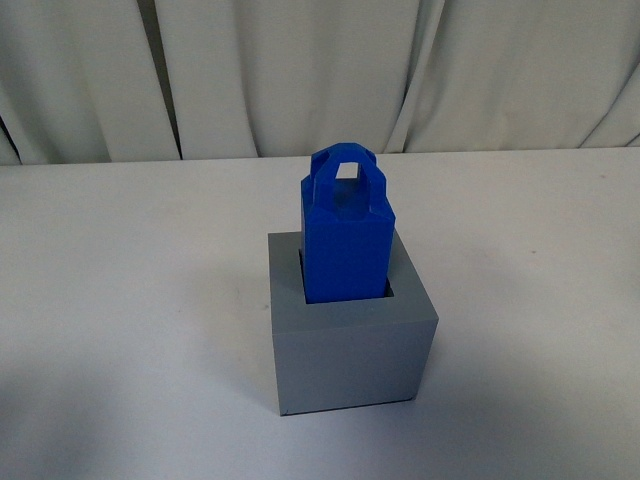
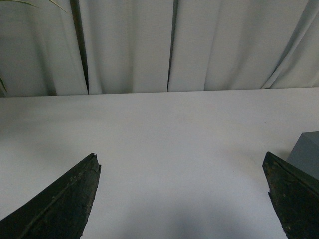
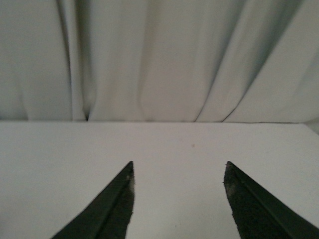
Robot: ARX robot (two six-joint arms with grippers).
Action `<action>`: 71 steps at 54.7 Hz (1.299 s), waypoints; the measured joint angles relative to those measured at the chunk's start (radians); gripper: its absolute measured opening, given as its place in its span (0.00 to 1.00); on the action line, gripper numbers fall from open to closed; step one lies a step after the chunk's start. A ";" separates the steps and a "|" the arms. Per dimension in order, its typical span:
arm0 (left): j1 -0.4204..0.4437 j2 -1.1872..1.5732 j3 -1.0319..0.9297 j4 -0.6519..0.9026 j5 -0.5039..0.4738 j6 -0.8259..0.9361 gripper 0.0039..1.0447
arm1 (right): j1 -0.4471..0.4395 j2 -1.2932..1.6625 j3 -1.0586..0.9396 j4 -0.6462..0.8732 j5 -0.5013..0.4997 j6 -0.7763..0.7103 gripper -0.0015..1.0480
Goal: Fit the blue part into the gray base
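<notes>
The blue part point(image 1: 345, 240) stands upright with its lower end inside the square recess of the gray base point(image 1: 350, 355), in the middle of the white table in the front view. Its arched loop handle points up. Neither arm shows in the front view. My left gripper point(image 2: 182, 162) is open and empty above bare table, with a corner of the gray base point(image 2: 306, 152) just beyond one finger. My right gripper point(image 3: 178, 167) is open and empty over bare table; neither task object shows in its view.
The white table point(image 1: 120, 300) ends at a pale pleated curtain point(image 1: 300, 70) along its far edge. The curtain also shows in the left wrist view point(image 2: 129, 45) and the right wrist view point(image 3: 164, 59).
</notes>
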 joint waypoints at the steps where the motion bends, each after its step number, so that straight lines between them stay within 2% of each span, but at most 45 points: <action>1: 0.000 0.000 0.000 0.000 0.000 0.000 0.94 | 0.006 -0.008 -0.008 0.006 0.004 0.008 0.46; 3: 0.000 0.000 0.000 0.000 0.000 0.000 0.94 | 0.029 -0.033 -0.039 0.019 0.044 0.035 0.39; 17: 0.000 0.000 0.000 0.000 0.000 0.000 0.94 | 0.061 -0.150 -0.183 0.029 0.047 0.072 0.01; 31: 0.000 0.000 0.000 0.000 0.000 0.000 0.94 | 0.061 -0.288 -0.281 -0.009 0.048 0.078 0.02; 55: 0.000 0.000 0.000 0.000 0.001 0.000 0.94 | 0.062 -0.526 -0.367 -0.159 0.047 0.079 0.02; 61: 0.000 0.000 0.000 0.000 0.001 0.000 0.94 | 0.062 -0.550 -0.406 -0.135 0.048 0.080 0.02; 71: 0.000 0.000 0.000 0.000 0.000 0.000 0.94 | 0.062 -0.648 -0.410 -0.229 0.047 0.080 0.02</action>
